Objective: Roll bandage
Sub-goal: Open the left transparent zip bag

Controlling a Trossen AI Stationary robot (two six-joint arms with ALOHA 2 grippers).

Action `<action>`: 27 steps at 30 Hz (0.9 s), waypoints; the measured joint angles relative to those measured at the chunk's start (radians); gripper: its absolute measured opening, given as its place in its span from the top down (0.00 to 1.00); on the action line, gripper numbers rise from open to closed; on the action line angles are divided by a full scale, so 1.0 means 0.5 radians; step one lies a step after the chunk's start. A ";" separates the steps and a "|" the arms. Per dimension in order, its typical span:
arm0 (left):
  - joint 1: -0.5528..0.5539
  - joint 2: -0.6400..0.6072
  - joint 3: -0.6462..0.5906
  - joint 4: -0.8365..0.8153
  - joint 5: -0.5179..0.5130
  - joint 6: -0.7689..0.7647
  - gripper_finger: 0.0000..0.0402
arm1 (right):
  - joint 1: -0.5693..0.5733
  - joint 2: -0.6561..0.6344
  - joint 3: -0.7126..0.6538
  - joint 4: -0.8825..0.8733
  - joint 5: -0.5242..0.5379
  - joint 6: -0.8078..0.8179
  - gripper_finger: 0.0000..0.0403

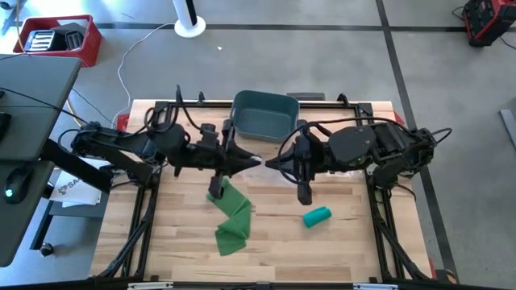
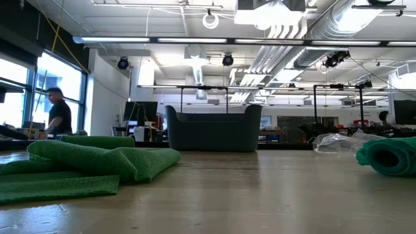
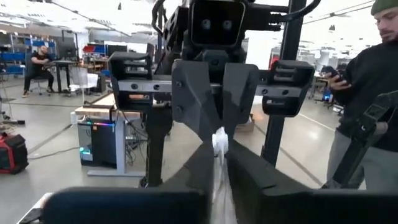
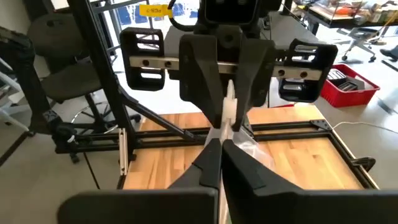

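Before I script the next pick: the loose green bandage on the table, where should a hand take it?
Grip the loose green bandage at its free near end, coming straight down from above. It lies flat in folded zigzag layers, so only an edge gives purchase. The far end sits under the left hand, which crowds it.

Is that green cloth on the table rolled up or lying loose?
Loose: the green bandage lies unrolled in folds; only the small teal roll is wound.
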 joint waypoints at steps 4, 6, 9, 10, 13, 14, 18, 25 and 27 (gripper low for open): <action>-0.001 -0.020 0.000 0.062 -0.031 0.000 0.96 | -0.002 0.000 0.000 0.062 0.008 -0.001 1.00; -0.001 -0.041 -0.001 0.068 -0.100 0.000 0.96 | -0.005 0.000 0.000 0.079 0.016 -0.001 1.00; -0.001 -0.093 -0.002 0.071 -0.172 0.002 0.99 | -0.003 0.000 0.000 0.112 0.014 -0.001 1.00; -0.001 -0.115 -0.002 0.081 -0.195 0.003 0.99 | -0.002 0.000 0.000 0.111 0.009 -0.001 1.00; 0.000 -0.162 0.002 0.093 -0.261 0.004 0.99 | -0.001 0.000 0.000 0.101 -0.001 -0.001 1.00; 0.002 -0.169 0.002 0.093 -0.268 0.004 0.99 | -0.002 0.000 0.000 0.098 -0.001 -0.001 1.00; 0.001 -0.172 0.002 0.093 -0.271 0.004 1.00 | -0.001 0.000 0.000 0.097 -0.002 -0.001 1.00; -0.017 -0.175 0.002 0.077 -0.273 0.004 1.00 | -0.001 0.000 0.000 0.097 -0.008 -0.001 1.00; -0.019 -0.175 0.002 0.077 -0.272 0.004 1.00 | -0.001 0.000 0.000 0.097 -0.008 -0.001 1.00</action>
